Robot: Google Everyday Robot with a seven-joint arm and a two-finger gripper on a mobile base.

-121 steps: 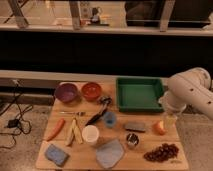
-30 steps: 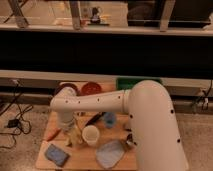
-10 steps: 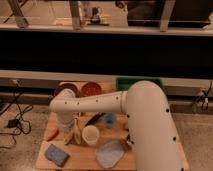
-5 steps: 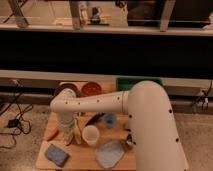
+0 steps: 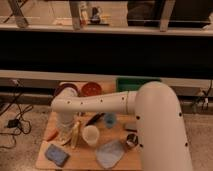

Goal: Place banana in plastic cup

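Note:
The banana [image 5: 75, 135] is pale yellow-green and slim, lying on the wooden table [image 5: 82, 162] at the left, just left of the white plastic cup [image 5: 91, 135]. The cup stands upright and looks empty. My white arm reaches in from the right across the table, and its wrist bends down over the left side. The gripper [image 5: 68, 129] is down at the banana's upper end, between the banana and the orange carrot [image 5: 51, 134]. The arm hides where the gripper meets the fruit.
A blue sponge [image 5: 56, 154] and a pale blue cloth [image 5: 110, 152] lie at the front. A red bowl [image 5: 91, 89], a purple bowl [image 5: 61, 90] and a green tray [image 5: 131, 82] stand at the back. A small blue cup [image 5: 110, 120] and a metal can [image 5: 131, 140] are right of the white cup.
Twelve seconds ago the arm was at the table's right side; it has since swung across to the banana on the left. Over the last second it has barely moved.

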